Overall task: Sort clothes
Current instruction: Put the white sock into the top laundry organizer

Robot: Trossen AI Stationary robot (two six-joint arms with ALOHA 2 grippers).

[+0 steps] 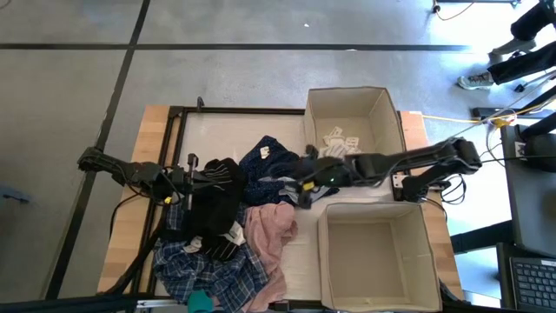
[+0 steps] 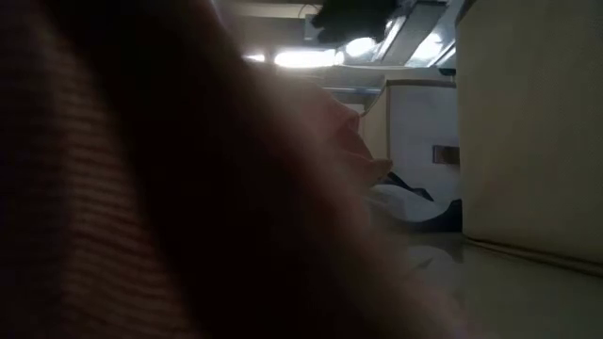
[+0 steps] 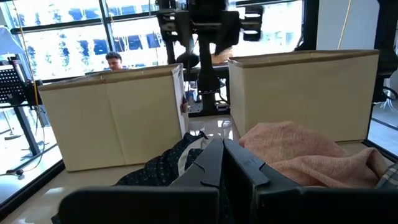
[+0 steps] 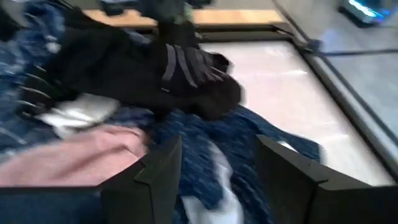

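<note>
Grey floor surrounds a pale table (image 1: pixel 208 130) on which the clothes lie heaped between the two arms. The navy garment (image 1: pixel 268 167) sits at the middle of the pile, directly under the right gripper (image 1: pixel 304 187), whose fingers stand wide apart with nothing between them; its wrist view looks down past them onto the navy cloth. Just beyond it lie the black garment (image 1: pixel 217 204) and, to one side, the pink garment (image 1: pixel 269 230). A plaid piece (image 1: pixel 208 269) spreads out past the black one. Behind the right gripper stand two beige boxes: the far box (image 1: pixel 352 122) already holds a cream-white piece (image 1: pixel 339 139), while the near box (image 1: pixel 373 252) shows nothing inside. The left gripper (image 1: pixel 195 178) hovers above the black garment, its fingers drawn close together; whether cloth is pinched there I cannot tell. The step in hand looks like picking the next garment. That calls for lowering the right gripper onto the navy cloth, pinching one layer only, and lifting clear before swinging back to a box.
</note>
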